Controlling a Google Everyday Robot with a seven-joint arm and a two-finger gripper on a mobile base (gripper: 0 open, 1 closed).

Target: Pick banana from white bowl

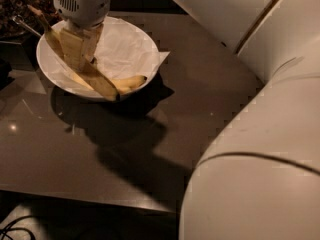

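The white bowl [145, 49], lined with crumpled white paper, stands at the table's far left. My gripper [77, 51] hangs over its left half, fingers [70, 46] pointing down and shut on the banana [100, 83]. The banana is tilted. Its thin brown stem [39, 13] points up to the left, and its dark tip reaches down over the bowl's front rim. Another yellow banana piece [131, 81] lies in the bowl at the right, touching the held one.
The dark glossy table [100, 154] has its front edge near the bottom. A dark dish with brown contents [15, 14] stands at the far left. My large white arm links [260, 134] fill the right side. Black cables [10, 229] lie below the table edge.
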